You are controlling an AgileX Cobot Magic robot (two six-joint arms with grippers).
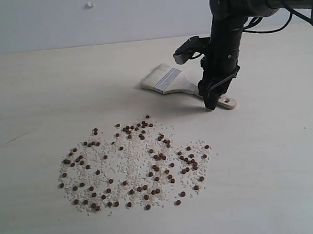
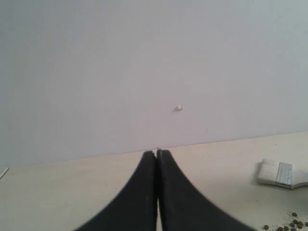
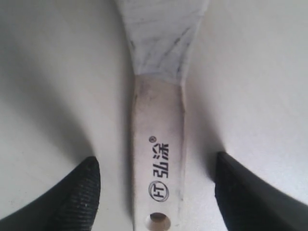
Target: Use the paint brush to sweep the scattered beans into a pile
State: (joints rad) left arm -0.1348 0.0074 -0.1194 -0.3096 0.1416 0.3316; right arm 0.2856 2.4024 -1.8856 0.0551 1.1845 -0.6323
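paint brush [image 1: 168, 81] laid flat on the counter [image 1: 33, 89] near the scattered beans [image 1: 136, 165], right claw [image 1: 214, 102] spread wide around its handle end without touching, left claw [image 2: 157, 161] pressed together

Legible only in the right wrist view, in dark print on the light wooden handle of the wide flat paint brush [image 3: 159, 144] with pale bristles and a silver metal ferrule. Set lengthwise in one row along the handle, starting just beside the round hole [image 3: 160, 222] at its end:

- a circled logo [image 3: 160, 191] holding the letters "HT"
- then two Chinese characters, 弘涂
- then a small ringed ® sign closing the line

Row roughly centred across the handle's width, leaning slightly off its axis. In the exterior view, same brush [image 1: 170, 82] lying right of centre in the upper half of the frame, print too small to read. Nothing readable in the left wrist view.
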